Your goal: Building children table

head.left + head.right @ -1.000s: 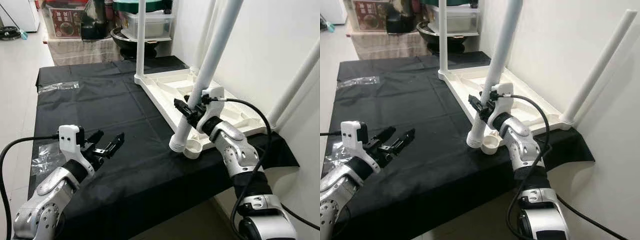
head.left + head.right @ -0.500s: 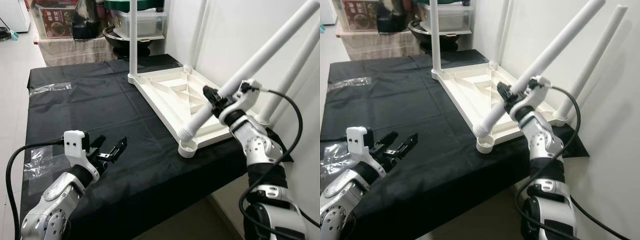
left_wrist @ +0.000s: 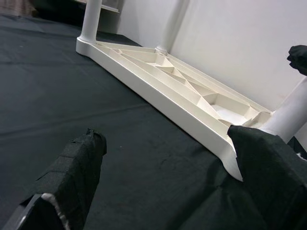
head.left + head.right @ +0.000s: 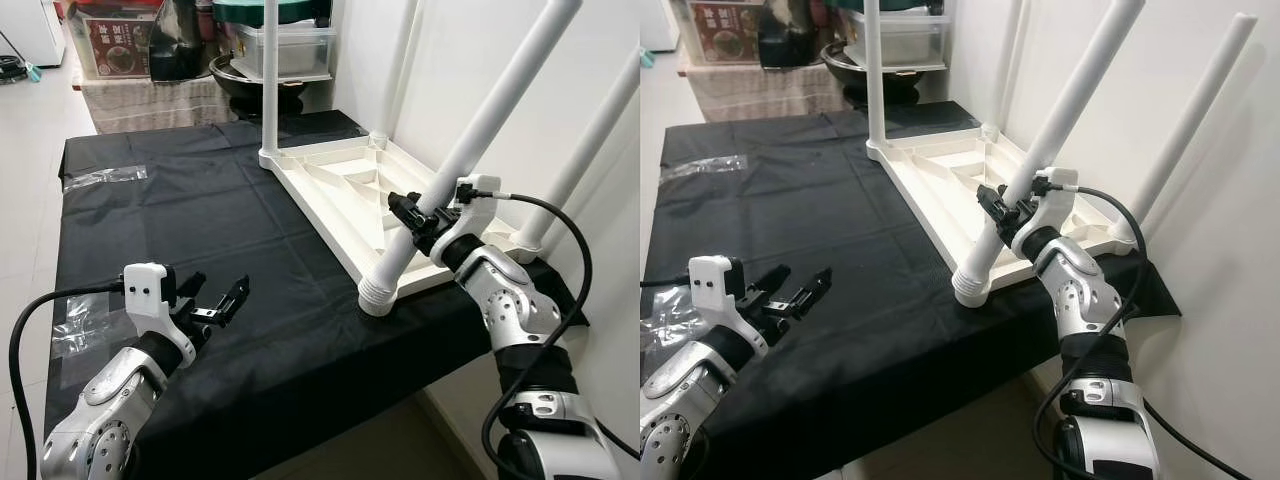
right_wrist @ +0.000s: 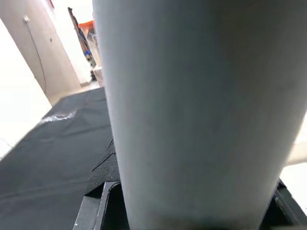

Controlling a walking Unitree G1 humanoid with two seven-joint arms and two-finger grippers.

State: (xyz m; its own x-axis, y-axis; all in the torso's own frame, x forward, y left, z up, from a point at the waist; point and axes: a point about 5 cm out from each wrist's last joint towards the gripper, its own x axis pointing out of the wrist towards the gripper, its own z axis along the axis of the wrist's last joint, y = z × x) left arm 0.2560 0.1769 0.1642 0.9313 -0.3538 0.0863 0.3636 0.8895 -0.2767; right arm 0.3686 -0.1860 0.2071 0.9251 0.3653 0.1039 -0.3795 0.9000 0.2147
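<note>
Right gripper [image 4: 418, 217] right of centre clenched around tilted white leg [image 4: 470, 150], its ribbed end at upturned tabletop [image 4: 340, 185] corner socket; left gripper [image 4: 215, 303] lower left, released.

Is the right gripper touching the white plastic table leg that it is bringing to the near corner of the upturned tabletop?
Touching. In the left eye view the right gripper is closed around the tilted white plastic table leg; the right wrist view shows that leg pressed between its black fingers.
</note>
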